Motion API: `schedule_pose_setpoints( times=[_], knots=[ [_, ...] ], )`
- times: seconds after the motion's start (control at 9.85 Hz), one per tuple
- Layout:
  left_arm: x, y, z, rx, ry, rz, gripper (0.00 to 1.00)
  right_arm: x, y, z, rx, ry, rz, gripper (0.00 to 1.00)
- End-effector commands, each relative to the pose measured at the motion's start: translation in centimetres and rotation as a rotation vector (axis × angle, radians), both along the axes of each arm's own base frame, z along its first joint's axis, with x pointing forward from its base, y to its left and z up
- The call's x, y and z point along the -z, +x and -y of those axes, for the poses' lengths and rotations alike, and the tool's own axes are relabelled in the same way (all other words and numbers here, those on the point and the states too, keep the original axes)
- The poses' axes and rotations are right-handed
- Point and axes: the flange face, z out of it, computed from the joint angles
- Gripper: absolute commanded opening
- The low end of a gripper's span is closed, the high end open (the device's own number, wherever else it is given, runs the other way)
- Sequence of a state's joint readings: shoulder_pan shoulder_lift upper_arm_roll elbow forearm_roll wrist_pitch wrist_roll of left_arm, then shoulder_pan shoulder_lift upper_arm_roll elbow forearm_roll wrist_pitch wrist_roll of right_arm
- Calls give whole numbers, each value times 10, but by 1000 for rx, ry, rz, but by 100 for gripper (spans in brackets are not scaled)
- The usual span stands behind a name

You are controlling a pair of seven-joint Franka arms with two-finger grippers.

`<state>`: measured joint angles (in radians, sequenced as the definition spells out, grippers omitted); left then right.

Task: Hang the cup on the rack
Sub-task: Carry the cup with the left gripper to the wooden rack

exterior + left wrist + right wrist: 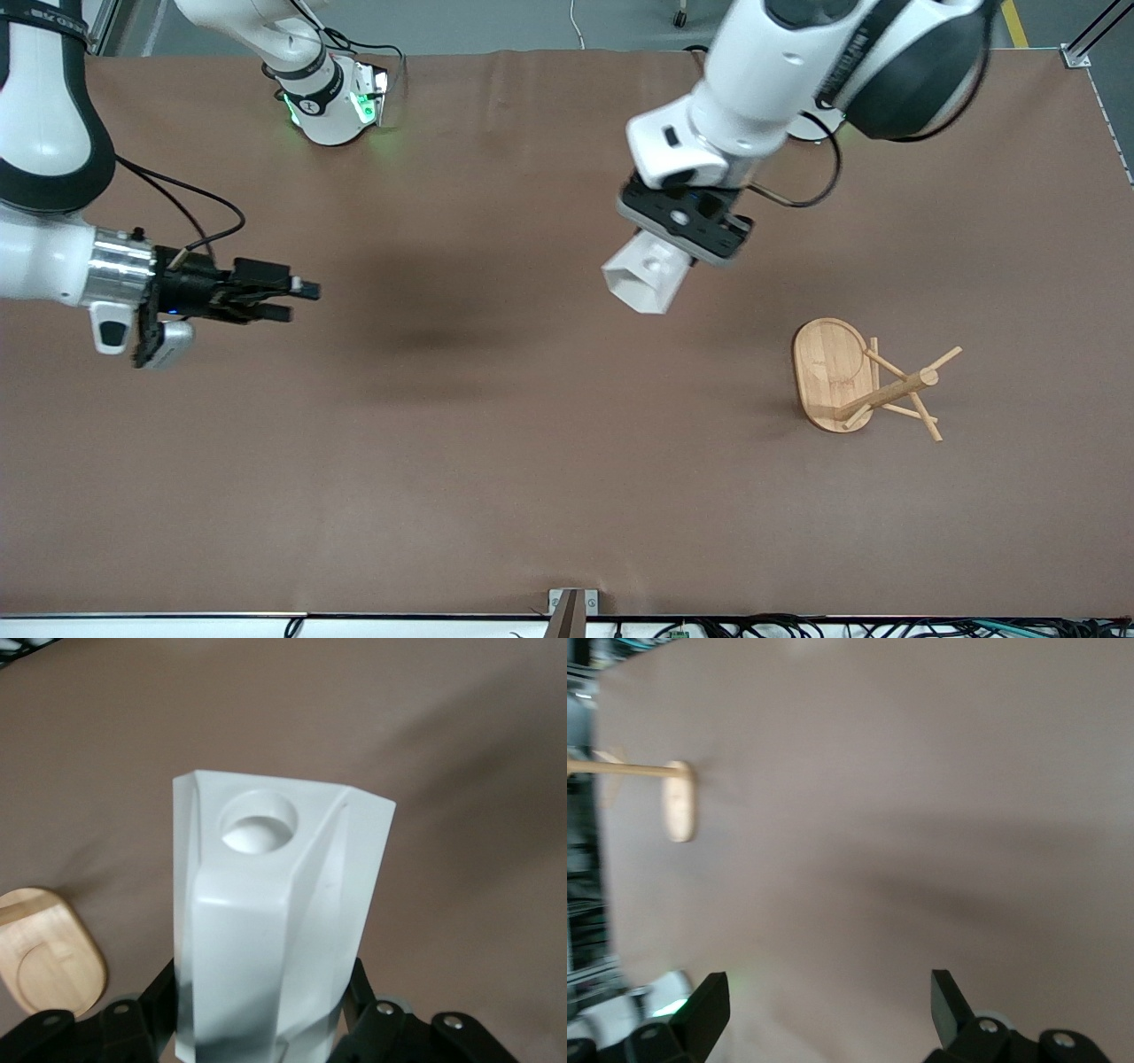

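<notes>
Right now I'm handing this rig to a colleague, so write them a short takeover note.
Left gripper: shut on the cup, up over bare table, toward the right arm's end from the rack.
Right gripper: open, empty, moving over the right arm's end of the table.
Rack: upright, pegs empty.
Done: cup picked up.
Left: carry cup to rack, slip handle hole onto a peg, release.

the small white faceted mug [642, 276] hangs in the left gripper [684, 232] over the brown table [496, 461]. the light bamboo mug tree [873, 381] stands on the table toward the left arm's end. the right gripper [297, 301] moves, fingers spread and empty, over the right arm's end.
</notes>
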<state>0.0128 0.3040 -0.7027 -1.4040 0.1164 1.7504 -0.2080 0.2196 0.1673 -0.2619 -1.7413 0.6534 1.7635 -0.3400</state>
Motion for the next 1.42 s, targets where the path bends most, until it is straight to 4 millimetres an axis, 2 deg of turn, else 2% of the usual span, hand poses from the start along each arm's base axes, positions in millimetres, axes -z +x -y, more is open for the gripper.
schedule_pose_setpoints(
  times=[0.0, 0.3, 0.41, 0.61, 0.81, 1.02, 1.32],
  knots=[
    [41, 14, -36, -91, 68, -67, 20, -38, -4, 35, 5, -134, 69, 100],
    [64, 37, -93, -234, 101, -107, 20, -97, -2, 80, -21, -436, 175, 100],
    [73, 41, -104, -255, 106, -123, 20, -115, -6, 98, -1, -485, 197, 100],
    [86, 48, -125, -289, 112, -139, 20, -149, -23, 113, 18, -558, 234, 100],
    [90, 50, -128, -292, 117, -143, 20, -167, -45, 103, 117, -582, 159, 100],
    [95, 58, -138, -301, 127, -134, 20, -171, -61, 97, 150, -587, 113, 100],
    [99, 63, -153, -327, 123, -142, 20, -169, -67, 101, 153, -586, 92, 100]
  ],
)
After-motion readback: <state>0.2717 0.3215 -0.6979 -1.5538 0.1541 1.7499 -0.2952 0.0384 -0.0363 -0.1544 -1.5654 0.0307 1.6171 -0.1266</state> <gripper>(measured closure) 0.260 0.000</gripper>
